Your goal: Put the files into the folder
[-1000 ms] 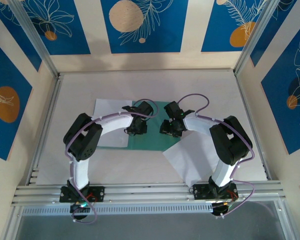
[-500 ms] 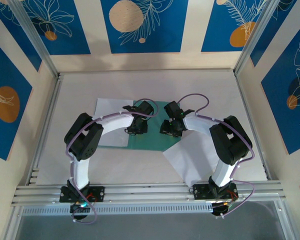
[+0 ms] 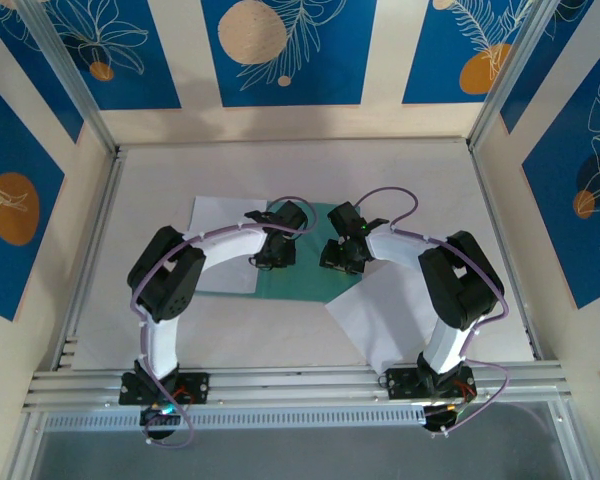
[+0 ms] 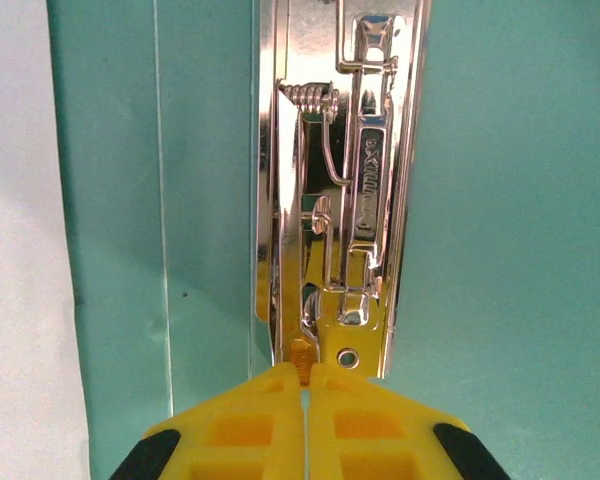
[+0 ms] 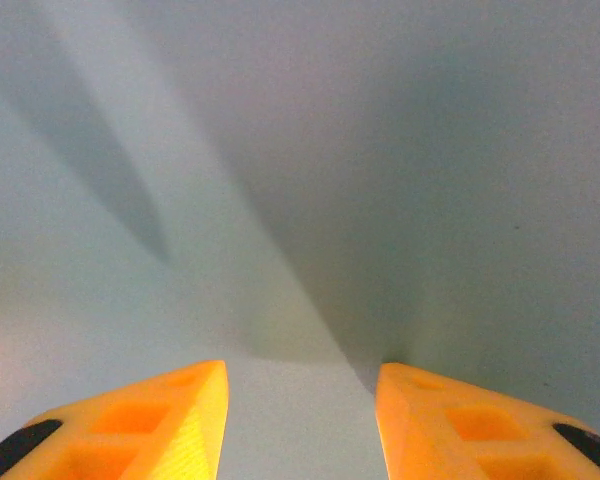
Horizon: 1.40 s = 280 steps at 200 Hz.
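Left gripper (image 4: 305, 385) pinches shut on the springy metal clip (image 4: 355, 200) of the green folder (image 4: 500, 200); right gripper (image 5: 300, 400) hangs half open, empty. Flimsy paper sheets (image 3: 380, 320) probably need edge grips.

The right gripper (image 5: 300, 372) holds its 2 orange fingers (image 5: 170, 420) apart, nothing between them, close over a pale grey-green surface (image 5: 100, 300). Ahead of the gripper, a broad shadow (image 5: 430, 180) darkens that surface, narrowing toward the gap.
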Available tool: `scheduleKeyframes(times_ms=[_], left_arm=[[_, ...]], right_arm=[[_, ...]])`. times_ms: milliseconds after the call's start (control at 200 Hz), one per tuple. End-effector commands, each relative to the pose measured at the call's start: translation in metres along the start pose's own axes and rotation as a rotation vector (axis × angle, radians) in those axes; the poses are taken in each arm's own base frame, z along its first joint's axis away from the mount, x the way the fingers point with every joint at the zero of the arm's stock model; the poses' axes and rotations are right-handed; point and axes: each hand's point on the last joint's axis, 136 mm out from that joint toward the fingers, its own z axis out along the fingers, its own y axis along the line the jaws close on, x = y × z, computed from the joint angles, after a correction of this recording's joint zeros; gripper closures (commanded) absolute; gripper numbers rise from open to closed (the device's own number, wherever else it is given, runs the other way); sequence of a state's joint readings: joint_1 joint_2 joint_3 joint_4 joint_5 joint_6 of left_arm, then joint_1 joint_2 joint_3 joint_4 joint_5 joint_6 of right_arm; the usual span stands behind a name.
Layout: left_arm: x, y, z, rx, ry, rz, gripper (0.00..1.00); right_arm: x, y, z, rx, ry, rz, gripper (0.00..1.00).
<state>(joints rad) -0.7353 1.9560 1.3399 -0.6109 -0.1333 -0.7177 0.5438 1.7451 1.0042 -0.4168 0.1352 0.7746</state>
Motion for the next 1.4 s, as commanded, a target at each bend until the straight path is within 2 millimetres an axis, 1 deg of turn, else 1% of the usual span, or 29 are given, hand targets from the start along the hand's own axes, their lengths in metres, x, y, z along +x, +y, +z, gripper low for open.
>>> scheduleKeyframes(times_ms=[0,235,640,740,910,1025,1110,1205,1290,1395], left_arm=[[0.013,-0.025,-0.003,0.112,0.047,0.002,0.94],[0.002,-0.019,-0.020,0.094,0.004,0.007,0.93],[-0.018,-0.011,-0.036,0.060,-0.038,0.019,0.92],[-0.026,-0.008,-0.042,0.042,-0.055,0.027,0.89],[-0.044,-0.004,-0.062,0.025,-0.099,0.040,0.78],[-0.052,-0.004,-0.076,0.027,-0.129,0.061,0.77],[-0.054,-0.002,-0.084,0.025,-0.143,0.071,0.77],[-0.052,0.002,-0.089,0.019,-0.151,0.077,0.76],[-0.048,0.006,-0.090,0.014,-0.151,0.079,0.76],[-0.038,0.013,-0.085,0.009,-0.138,0.082,0.77]], right_arm=[[0.019,-0.011,0.012,0.048,0.077,-0.010,0.55],[0.021,-0.014,0.013,0.057,0.078,-0.011,0.55],[0.022,-0.017,0.012,0.067,0.075,-0.017,0.55],[0.022,-0.018,0.012,0.069,0.074,-0.016,0.55],[0.022,-0.020,0.011,0.072,0.072,-0.016,0.55],[0.022,-0.021,0.011,0.077,0.071,-0.017,0.55],[0.022,-0.023,0.011,0.082,0.071,-0.017,0.55],[0.022,-0.023,0.010,0.082,0.068,-0.017,0.55],[0.023,-0.023,0.010,0.083,0.068,-0.018,0.55],[0.021,-0.023,0.008,0.082,0.062,-0.021,0.55]])
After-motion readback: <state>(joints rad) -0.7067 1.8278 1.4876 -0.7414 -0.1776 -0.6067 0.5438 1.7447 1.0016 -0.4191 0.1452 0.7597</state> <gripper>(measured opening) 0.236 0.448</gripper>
